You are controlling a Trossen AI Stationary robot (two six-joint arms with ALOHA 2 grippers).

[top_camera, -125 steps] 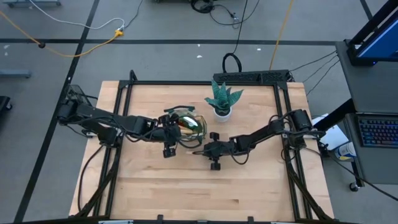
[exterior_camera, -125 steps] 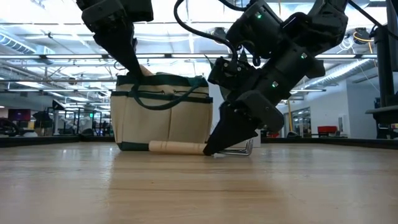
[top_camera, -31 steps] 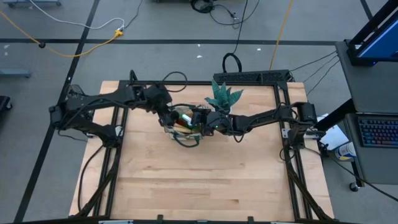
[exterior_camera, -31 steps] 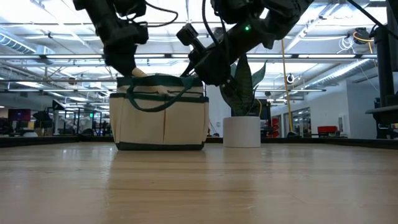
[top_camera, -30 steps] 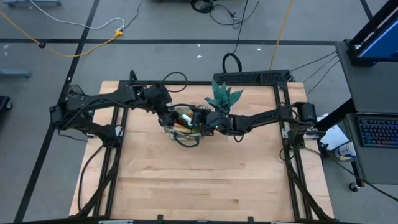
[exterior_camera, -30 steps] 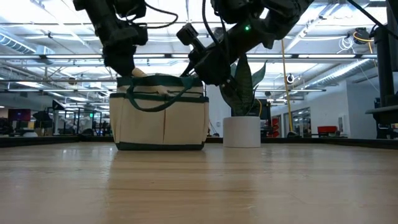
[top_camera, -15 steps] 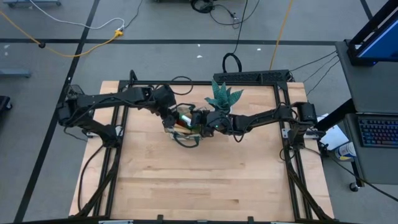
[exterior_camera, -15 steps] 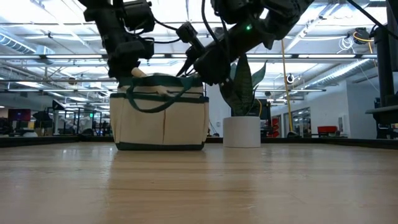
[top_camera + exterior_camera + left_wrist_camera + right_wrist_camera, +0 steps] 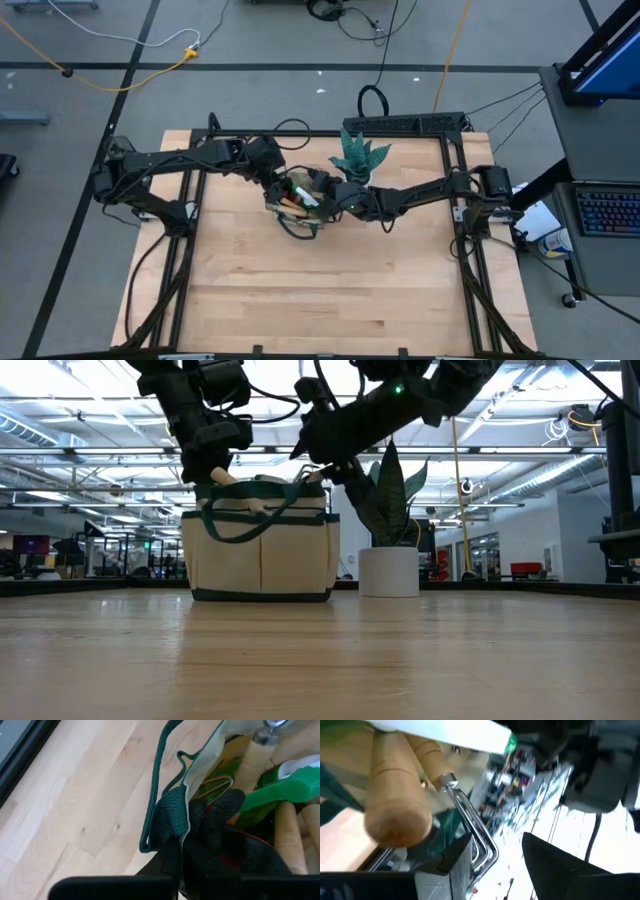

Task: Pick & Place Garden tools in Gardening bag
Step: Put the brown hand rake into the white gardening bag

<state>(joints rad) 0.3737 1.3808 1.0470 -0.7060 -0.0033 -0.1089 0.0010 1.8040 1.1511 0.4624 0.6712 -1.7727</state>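
Note:
The tan gardening bag (image 9: 297,203) with dark green trim stands on the table's middle (image 9: 262,550). In it lie wooden-handled tools (image 9: 287,837), a green spray bottle (image 9: 292,787) and a black-and-red glove (image 9: 222,812). My left gripper (image 9: 181,857) is shut on the bag's left rim (image 9: 274,190). My right gripper (image 9: 495,865) hovers open over the bag's right side (image 9: 326,196). The rake's wooden handle (image 9: 395,800) lies in the bag, and its wire tines (image 9: 470,832) stand between the open fingers, close to one of them. My left gripper pinches the bag's rim (image 9: 175,812) between its two fingers, where green mesh and trim meet the tan cloth. The fingers slant down from the table's left. The bag stands with its bottom on the table. Whether my right gripper touches the rake's tines, I cannot tell.
A teal spiky plant in a white pot (image 9: 358,165) stands just beyond the bag toward the far right (image 9: 388,572). One green loop handle (image 9: 157,775) hangs outside the rim. Bare wood (image 9: 320,300) stretches across the table's near half.
My left gripper has moved toward the table's far side onto the bag's left rim. My right gripper has rolled about its own axis and lifted a little above the bag's right rim.

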